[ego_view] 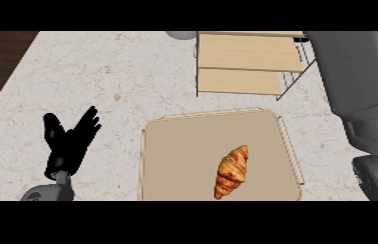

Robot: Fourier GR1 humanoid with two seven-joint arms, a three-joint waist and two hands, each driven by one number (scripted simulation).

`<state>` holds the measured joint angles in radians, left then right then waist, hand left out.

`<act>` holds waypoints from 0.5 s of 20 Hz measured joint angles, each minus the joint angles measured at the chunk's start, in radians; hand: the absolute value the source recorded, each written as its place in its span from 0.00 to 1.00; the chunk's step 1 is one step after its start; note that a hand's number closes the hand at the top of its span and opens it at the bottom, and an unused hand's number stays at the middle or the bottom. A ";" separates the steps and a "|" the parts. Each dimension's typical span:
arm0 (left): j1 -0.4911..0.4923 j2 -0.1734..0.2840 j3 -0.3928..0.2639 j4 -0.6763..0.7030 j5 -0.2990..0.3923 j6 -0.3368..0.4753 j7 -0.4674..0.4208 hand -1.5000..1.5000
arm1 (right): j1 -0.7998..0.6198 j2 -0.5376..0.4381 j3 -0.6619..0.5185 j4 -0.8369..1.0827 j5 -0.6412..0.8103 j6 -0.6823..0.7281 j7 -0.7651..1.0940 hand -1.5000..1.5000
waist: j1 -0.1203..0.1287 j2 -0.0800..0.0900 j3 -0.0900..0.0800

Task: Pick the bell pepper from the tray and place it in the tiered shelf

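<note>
Left robot hand open, fingers up

Tray in front, shelf behind it, on the surface.

The tray lies on the surface at the near middle, its front edge cut off by the view's lower edge. A croissant lies on the tray, right of its middle, its length running from near to far. The shelf stands behind the tray, toward the right, apart from the tray's far edge. The left hand shows left of the tray, near the lower left. A forearm rises along the right edge, beside the shelf and tray.
</note>
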<state>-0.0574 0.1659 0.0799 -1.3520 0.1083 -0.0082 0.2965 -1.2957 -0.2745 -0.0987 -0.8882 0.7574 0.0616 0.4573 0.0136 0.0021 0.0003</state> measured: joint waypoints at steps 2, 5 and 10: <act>-0.010 -0.002 0.000 0.001 -0.004 0.005 0.005 0.50 | -0.008 -0.012 0.003 0.015 0.003 0.019 -0.010 1.00 | -0.001 -0.001 0.000; -0.003 -0.008 -0.003 0.001 -0.012 0.010 0.000 0.50 | -0.018 -0.010 0.003 0.038 0.014 0.010 -0.003 1.00 | -0.001 0.000 0.000; 0.004 -0.013 -0.003 -0.006 -0.011 0.008 -0.004 0.50 | -0.012 0.012 -0.083 0.016 -0.037 -0.093 0.038 0.00 | -0.002 -0.002 0.001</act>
<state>-0.0538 0.1532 0.0768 -1.3577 0.0977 0.0001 0.2921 -1.3081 -0.2623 -0.1821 -0.8718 0.7207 -0.0311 0.4953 0.0111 0.0003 0.0009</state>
